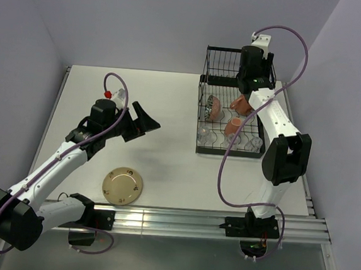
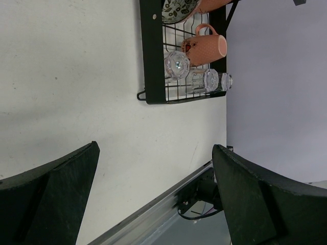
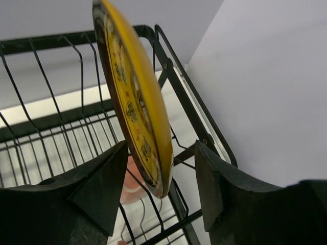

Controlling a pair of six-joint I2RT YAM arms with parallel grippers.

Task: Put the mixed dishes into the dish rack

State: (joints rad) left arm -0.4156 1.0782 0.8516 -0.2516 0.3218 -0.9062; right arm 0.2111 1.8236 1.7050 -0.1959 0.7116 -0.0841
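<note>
One yellow plate (image 3: 135,109) on edge between parted right jaws, in dish rack (image 3: 51,43) | left jaws wide, empty

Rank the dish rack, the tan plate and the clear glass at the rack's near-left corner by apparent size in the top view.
1. dish rack, by far the largest.
2. tan plate.
3. clear glass, the smallest. It is faint against the wires, so its outline is unsure.
</note>
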